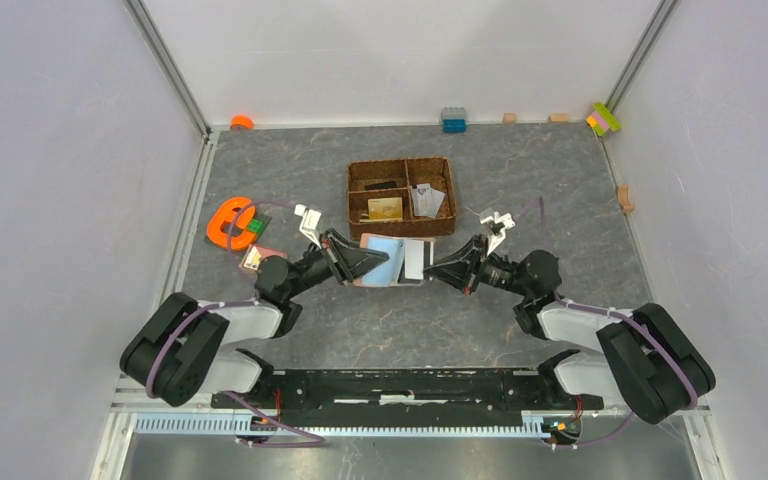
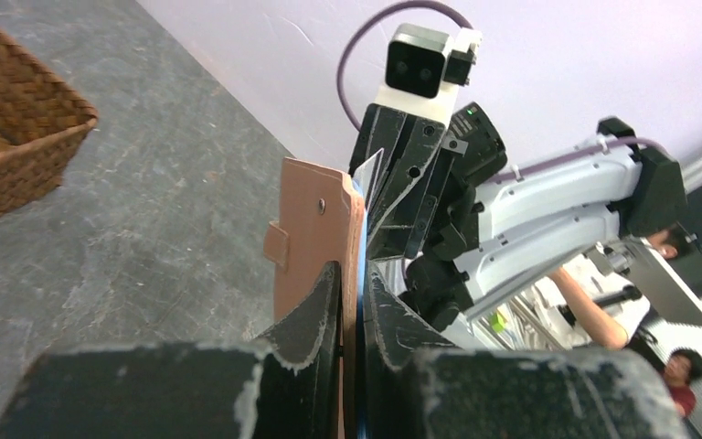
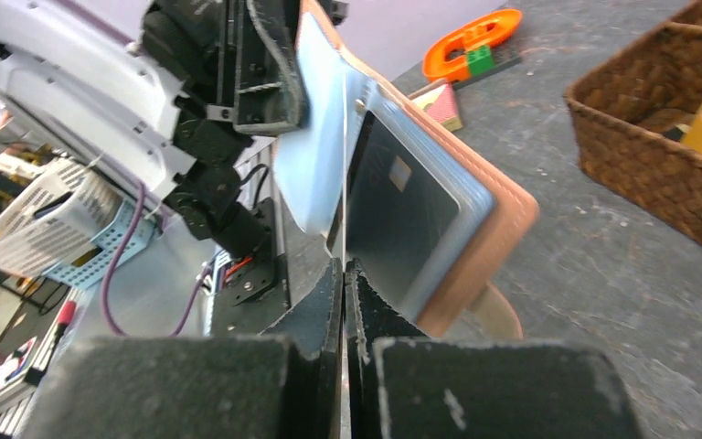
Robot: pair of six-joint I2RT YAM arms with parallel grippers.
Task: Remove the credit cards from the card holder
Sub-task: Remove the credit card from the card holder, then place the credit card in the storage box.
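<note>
The salmon-pink card holder (image 1: 392, 263) is held above the table between both arms, opened, with a light blue lining. My left gripper (image 1: 382, 262) is shut on its left side; in the left wrist view the fingers (image 2: 320, 311) pinch the card holder (image 2: 315, 219) edge-on. My right gripper (image 1: 432, 268) is shut on a thin pale card (image 1: 413, 259) that sticks out of the holder; in the right wrist view this card (image 3: 344, 165) shows edge-on between my right gripper's (image 3: 343, 267) closed fingers. A dark grey-blue card (image 3: 407, 215) sits in the holder's pocket. A gold-tan card (image 1: 384, 208) lies in the basket.
The brown woven divided basket (image 1: 401, 163) stands just behind the held holder, with grey cards (image 1: 428, 200) in its right compartment. An orange toy with a green block (image 1: 231, 222) and a small flat item (image 1: 256, 258) lie at the left. Toy blocks (image 1: 453, 120) line the back wall.
</note>
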